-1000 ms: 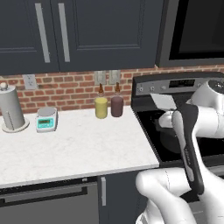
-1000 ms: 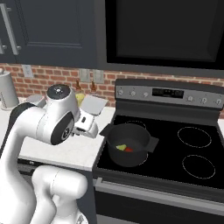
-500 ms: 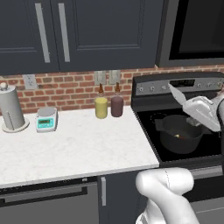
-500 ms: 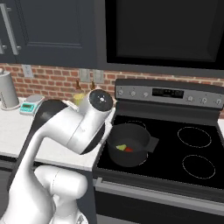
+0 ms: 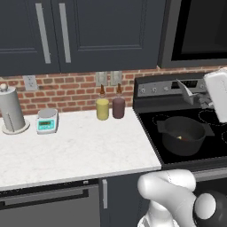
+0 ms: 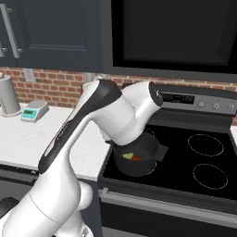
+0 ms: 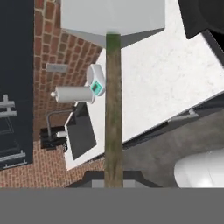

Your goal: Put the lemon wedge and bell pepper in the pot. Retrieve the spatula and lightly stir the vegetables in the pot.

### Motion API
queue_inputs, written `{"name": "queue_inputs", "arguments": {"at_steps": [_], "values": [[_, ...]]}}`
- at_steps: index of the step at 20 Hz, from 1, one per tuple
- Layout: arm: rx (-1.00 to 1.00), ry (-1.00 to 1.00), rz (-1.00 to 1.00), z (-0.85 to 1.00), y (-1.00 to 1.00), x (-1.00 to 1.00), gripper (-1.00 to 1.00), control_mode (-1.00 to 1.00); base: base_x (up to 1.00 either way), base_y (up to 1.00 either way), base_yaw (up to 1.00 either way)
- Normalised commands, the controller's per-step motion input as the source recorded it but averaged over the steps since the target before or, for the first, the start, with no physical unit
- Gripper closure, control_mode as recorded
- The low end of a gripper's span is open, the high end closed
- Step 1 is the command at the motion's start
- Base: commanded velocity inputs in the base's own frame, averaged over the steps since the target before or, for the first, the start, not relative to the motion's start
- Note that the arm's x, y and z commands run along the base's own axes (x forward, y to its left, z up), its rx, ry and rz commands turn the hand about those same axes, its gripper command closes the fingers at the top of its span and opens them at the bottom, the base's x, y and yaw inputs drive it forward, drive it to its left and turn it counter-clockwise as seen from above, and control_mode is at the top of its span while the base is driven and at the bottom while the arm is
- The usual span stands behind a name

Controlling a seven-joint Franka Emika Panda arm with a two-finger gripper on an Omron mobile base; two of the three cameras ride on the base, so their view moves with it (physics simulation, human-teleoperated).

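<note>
The jaws are clamped tight on the spatula: in the hand view its brownish-green handle runs straight up from between the gripper tips to the flat light grey blade at the top. From the left base view the blade sticks out in the air over the back of the stove, above and behind the pot, not touching it.

The pot sits on the front left burner, just beside the edge of the white counter. In the right base view the lemon wedge and the bell pepper lie side by side on its dark bottom, in plain view just below the white arm.

On the counter against the brick wall stand a yellow jar and a maroon jar, touching or nearly so. Well to their left are a small kitchen scale and a paper towel roll.
</note>
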Motion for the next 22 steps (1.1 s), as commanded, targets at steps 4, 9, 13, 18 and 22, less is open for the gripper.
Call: {"name": "queue_inputs", "arguments": {"at_steps": [4,9,13,18,22], "values": [[0.27,0.05,0.0,0.04,-0.15,0.03,1.0,-1.0,0.0,0.0,0.0],[0.12,0.02,-0.02,0.0,0.0,0.0,1.0,-1.0,0.0,0.0,0.0],[0.06,0.11,-0.11,0.0,0.0,0.0,1.0,-1.0,0.0,0.0,0.0],[0.05,0.15,-0.16,0.0,0.0,0.04,1.0,-1.0,0.0,0.0,0.0],[0.1,0.14,-0.18,0.0,0.0,0.14,1.0,-1.0,0.0,0.0,0.0]]}}
